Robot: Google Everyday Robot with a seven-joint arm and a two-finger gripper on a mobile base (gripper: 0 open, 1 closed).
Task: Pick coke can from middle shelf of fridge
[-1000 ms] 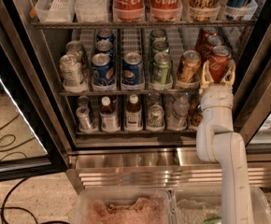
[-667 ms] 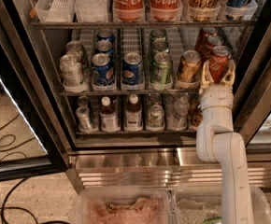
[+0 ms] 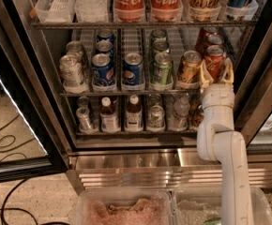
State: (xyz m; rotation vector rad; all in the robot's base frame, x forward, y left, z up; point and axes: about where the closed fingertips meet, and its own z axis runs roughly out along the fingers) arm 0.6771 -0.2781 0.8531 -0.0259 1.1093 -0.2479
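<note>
The fridge [image 3: 126, 165] stands open in front of me. Its middle shelf [image 3: 126, 93] holds rows of cans. The red coke can [image 3: 215, 59] stands at the front of the rightmost row, with more red cans behind it. My gripper [image 3: 215, 70], on a white arm rising from the lower right, is at that can. Its pale fingers [image 3: 204, 77] stand one on each side of the can's lower half, apart from each other. The can stands upright on the shelf. I cannot tell whether the fingers touch it.
A gold-orange can [image 3: 190, 69] stands just left of the coke can, then green [image 3: 162, 69], blue [image 3: 133, 70] and silver cans [image 3: 71, 72]. Big Coca-Cola cans [image 3: 129, 1] are above, small bottles [image 3: 133, 114] below. The black door frame [image 3: 262, 78] is close on the right. Plastic bins [image 3: 122, 210] sit below.
</note>
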